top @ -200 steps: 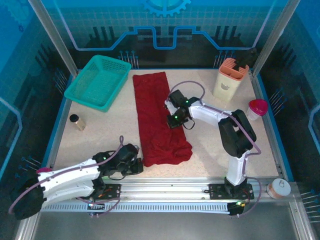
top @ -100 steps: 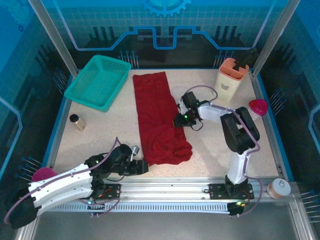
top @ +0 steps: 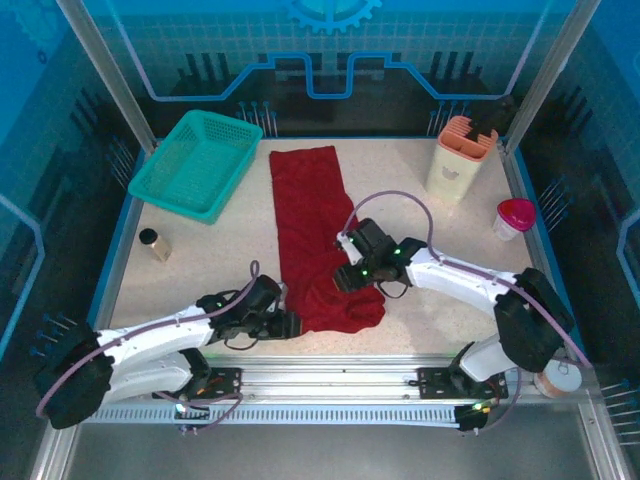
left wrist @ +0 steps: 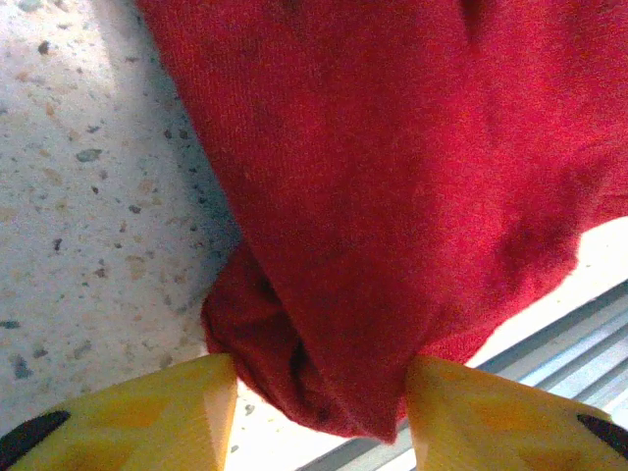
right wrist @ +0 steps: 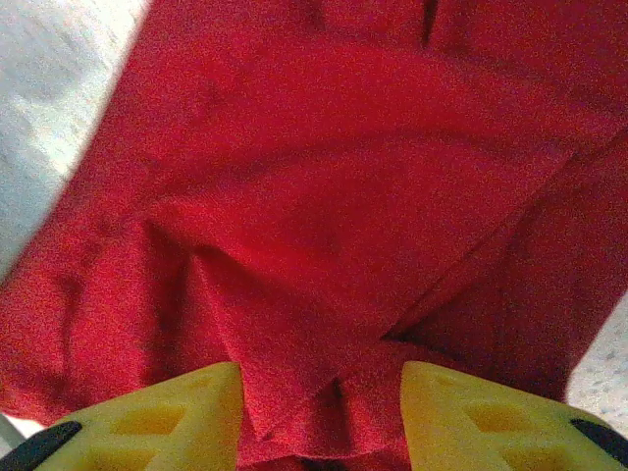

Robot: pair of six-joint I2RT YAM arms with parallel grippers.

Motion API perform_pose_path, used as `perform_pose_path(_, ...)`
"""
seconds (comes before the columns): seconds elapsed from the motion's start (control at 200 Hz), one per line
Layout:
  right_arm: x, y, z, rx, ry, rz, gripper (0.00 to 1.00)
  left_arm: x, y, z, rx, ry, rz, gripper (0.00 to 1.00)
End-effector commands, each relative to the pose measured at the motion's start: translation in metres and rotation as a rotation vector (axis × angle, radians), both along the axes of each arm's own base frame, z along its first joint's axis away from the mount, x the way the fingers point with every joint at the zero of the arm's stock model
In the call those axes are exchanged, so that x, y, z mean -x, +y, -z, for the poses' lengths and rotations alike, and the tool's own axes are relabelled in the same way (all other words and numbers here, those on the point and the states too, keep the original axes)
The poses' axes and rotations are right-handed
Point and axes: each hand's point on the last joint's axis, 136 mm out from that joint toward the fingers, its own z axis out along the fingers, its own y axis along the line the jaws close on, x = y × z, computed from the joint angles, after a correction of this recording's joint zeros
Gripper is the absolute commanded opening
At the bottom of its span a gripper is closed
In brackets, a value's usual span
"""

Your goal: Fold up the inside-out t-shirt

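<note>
The inside-out t-shirt (top: 305,215) is a dark red strip running from the table's far middle toward the near edge, bunched at its near end. My left gripper (top: 287,325) is at the near left corner. In the left wrist view its yellow fingers (left wrist: 186,412) stand apart, with that bunched corner (left wrist: 324,373) between them. My right gripper (top: 347,278) is low over the shirt's near right part. Its yellow fingers (right wrist: 471,412) are spread around a creased fold (right wrist: 324,392) in the right wrist view. Both grippers are open.
A teal basket (top: 195,165) stands at the far left and a beige holder (top: 460,155) at the far right. A pink-lidded cup (top: 515,215) sits by the right edge, a small dark cylinder (top: 152,243) at the left. The metal rail (top: 330,375) runs just beyond the shirt's near end.
Both grippers went from shut to open. The right one came from the shirt's right edge to its near right part. The left one slid right to the near left corner.
</note>
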Motion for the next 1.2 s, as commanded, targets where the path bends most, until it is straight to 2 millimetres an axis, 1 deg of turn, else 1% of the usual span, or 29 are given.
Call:
perform_pose_path(0.0,0.01,-0.007,0.015,0.058,0.039,0.0,0.48,-0.005,-0.005,-0.003,0.014,-0.013,0.028,0.42)
perform_pose_path(0.045,0.013,-0.006,0.017,0.07,0.049,-0.007,0.48,-0.006,-0.004,-0.001,0.011,-0.016,0.023,0.37)
perform_pose_path(0.135,0.017,-0.006,0.025,0.09,0.068,-0.019,0.48,-0.009,-0.005,-0.001,0.025,-0.029,0.013,0.22)
perform_pose_path(0.26,0.017,0.0,0.037,0.12,0.096,-0.025,0.42,-0.008,-0.007,-0.003,0.04,-0.034,0.016,0.0)
perform_pose_path(0.285,0.016,-0.001,0.039,0.132,0.096,-0.024,0.33,-0.008,-0.007,-0.004,0.046,-0.035,0.013,0.0)
perform_pose_path(0.335,0.011,-0.003,0.041,0.156,0.087,-0.008,0.11,-0.007,-0.009,-0.007,0.077,-0.033,0.012,0.0)
perform_pose_path(0.37,0.007,-0.007,0.042,0.175,0.083,0.01,0.0,-0.006,-0.012,-0.011,0.115,-0.026,0.009,0.0)
perform_pose_path(0.465,-0.005,-0.017,0.028,0.171,0.096,0.078,0.0,-0.001,-0.02,-0.032,0.26,0.043,-0.06,0.0)
perform_pose_path(0.55,-0.017,-0.024,0.011,0.117,0.135,0.127,0.0,0.005,-0.036,-0.064,0.489,0.14,-0.133,0.0)
perform_pose_path(0.575,-0.021,-0.025,0.008,0.105,0.144,0.136,0.0,0.007,-0.037,-0.069,0.52,0.168,-0.15,0.0)
perform_pose_path(0.605,-0.025,-0.027,0.007,0.095,0.156,0.142,0.0,0.011,-0.035,-0.072,0.524,0.202,-0.169,0.0)
perform_pose_path(0.655,-0.029,-0.029,0.009,0.088,0.173,0.144,0.0,0.02,-0.026,-0.069,0.468,0.251,-0.195,0.0)
perform_pose_path(0.726,-0.028,-0.026,0.016,0.064,0.217,0.124,0.0,0.029,-0.021,-0.071,0.443,0.297,-0.202,0.0)
perform_pose_path(0.741,-0.027,-0.026,0.018,0.063,0.225,0.12,0.0,0.03,-0.022,-0.071,0.448,0.31,-0.202,0.04)
perform_pose_path(0.771,-0.026,-0.027,0.023,0.064,0.231,0.121,0.0,0.033,-0.023,-0.07,0.464,0.334,-0.203,0.18)
perform_pose_path(0.781,-0.026,-0.027,0.024,0.065,0.232,0.122,0.0,0.033,-0.024,-0.071,0.472,0.34,-0.204,0.21)
perform_pose_path(0.836,-0.027,-0.031,0.035,0.073,0.239,0.136,0.0,0.035,-0.028,-0.071,0.51,0.373,-0.21,0.24)
perform_pose_path(0.856,-0.028,-0.032,0.036,0.072,0.243,0.144,0.05,0.036,-0.03,-0.072,0.525,0.377,-0.208,0.27)
perform_pose_path(0.866,-0.028,-0.034,0.037,0.068,0.246,0.152,0.11,0.035,-0.031,-0.072,0.532,0.378,-0.207,0.3)
perform_pose_path(0.871,-0.028,-0.034,0.037,0.068,0.246,0.152,0.11,0.035,-0.031,-0.072,0.536,0.379,-0.207,0.31)
perform_pose_path(0.876,-0.029,-0.034,0.037,0.065,0.25,0.156,0.16,0.036,-0.031,-0.072,0.537,0.38,-0.207,0.32)
perform_pose_path(0.886,-0.028,-0.035,0.038,0.064,0.253,0.157,0.17,0.036,-0.032,-0.073,0.542,0.378,-0.204,0.35)
perform_pose_path(0.891,-0.028,-0.035,0.038,0.06,0.256,0.158,0.2,0.036,-0.032,-0.072,0.543,0.379,-0.203,0.38)
perform_pose_path(0.931,-0.027,-0.035,0.036,0.046,0.256,0.158,0.29,0.037,-0.031,-0.073,0.538,0.369,-0.189,0.53)
perform_pose_path(0.966,-0.026,-0.036,0.029,0.035,0.232,0.149,0.36,0.038,-0.028,-0.073,0.511,0.349,-0.173,0.59)
perform_pose_path(1.036,-0.02,-0.034,0.009,0.009,0.15,0.086,0.43,0.032,-0.021,-0.074,0.45,0.29,-0.169,0.63)
perform_pose_path(1.121,-0.008,-0.027,-0.019,-0.007,0.007,-0.014,0.43,0.015,-0.013,-0.084,0.406,0.189,-0.183,0.63)
perform_pose_path(1.166,0.004,-0.016,-0.033,-0.029,-0.074,-0.101,0.43,0.0,-0.004,-0.088,0.374,0.131,-0.209,0.59)
perform_pose_path(1.196,0.018,-0.002,-0.042,-0.051,-0.15,-0.22,0.43,-0.011,0.0,-0.091,0.357,0.09,-0.225,0.56)
